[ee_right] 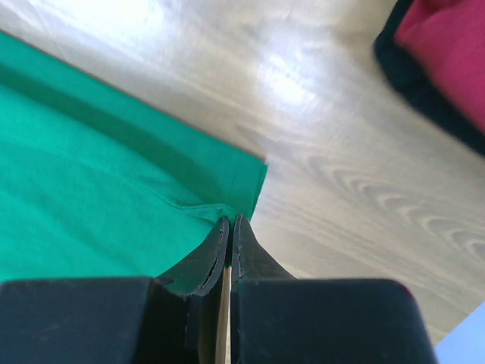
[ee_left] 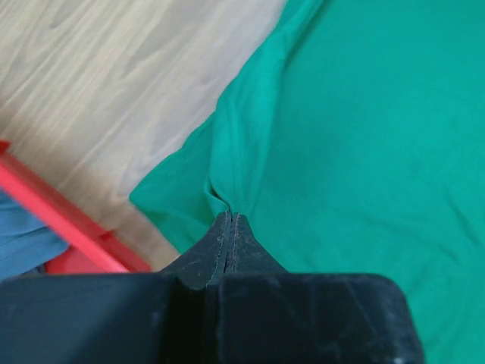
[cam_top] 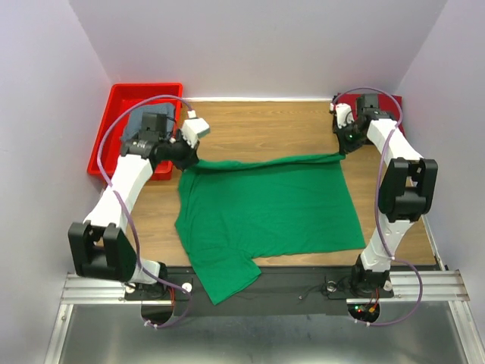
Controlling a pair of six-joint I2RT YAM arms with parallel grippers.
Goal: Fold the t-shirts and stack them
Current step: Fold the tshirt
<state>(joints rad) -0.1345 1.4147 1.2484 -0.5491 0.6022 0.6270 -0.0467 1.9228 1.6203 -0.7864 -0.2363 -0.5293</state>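
A bright green cloth short-sleeved t-shirt (cam_top: 265, 205) lay spread at centre frame on the wooden table (cam_top: 258, 125). The left gripper (ee_left: 229, 220) and right gripper (ee_right: 229, 221) were clamped tight on its upper corners.

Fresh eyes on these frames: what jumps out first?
A bright green t-shirt lies spread across the middle of the wooden table. The left jaws and right jaws are each shut on one far corner of it. A red bin at the far left holds a grey-blue shirt.
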